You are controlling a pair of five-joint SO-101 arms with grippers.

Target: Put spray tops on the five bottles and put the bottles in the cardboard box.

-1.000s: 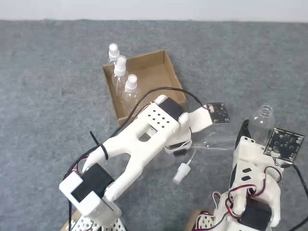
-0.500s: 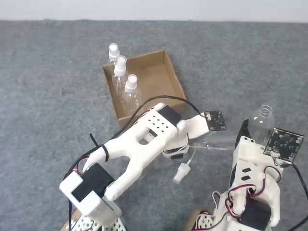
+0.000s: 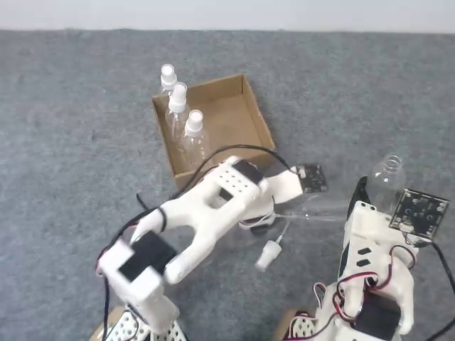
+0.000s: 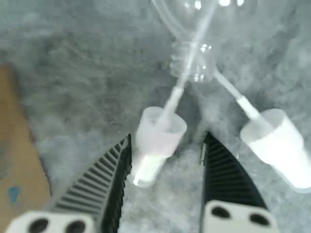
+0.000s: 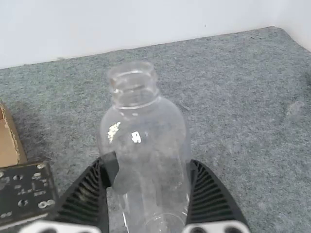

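Left pincer (image 4: 165,145) open wide astride a spray top (image 4: 156,138) on the desk (image 3: 71,142), second spray top (image 4: 279,143) beside it, right pincer (image 5: 148,191) gripping an upright uncapped bottle (image 5: 146,145), cardboard box (image 3: 231,117) upper centre in the high view, capped bottles (image 3: 193,131) along its left wall.

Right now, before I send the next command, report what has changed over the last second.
The left arm has lowered its wrist a little, down to the desk. Its gripper stands open astride a spray top, with nothing taken hold of. Unchanged: the right gripper clamped on the open bottle, three capped bottles in the cardboard box, and the loose spray top lying where it was.
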